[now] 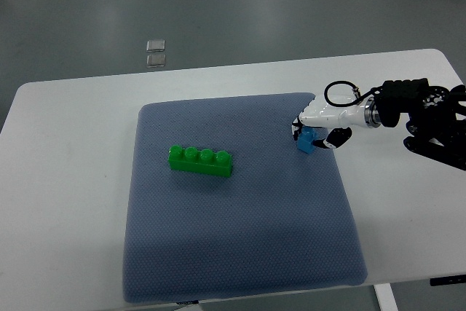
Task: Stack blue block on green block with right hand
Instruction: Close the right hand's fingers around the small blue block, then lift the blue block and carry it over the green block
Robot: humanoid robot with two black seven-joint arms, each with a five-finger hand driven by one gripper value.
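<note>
Grey mat [240, 253], green block [201, 161] mid-mat, right robot hand [314, 130] round blue block [306, 140]

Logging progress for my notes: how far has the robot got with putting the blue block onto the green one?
Early stage. Done: the right hand has reached the blue block at the mat's right edge. In hand: its fingers are closed around that block, which looks low over the mat. Left: carrying it left to the green block, which has nothing on it, and setting it on top.

bare mat [240, 238] between blue block [306, 141], green block [201, 162]
</note>
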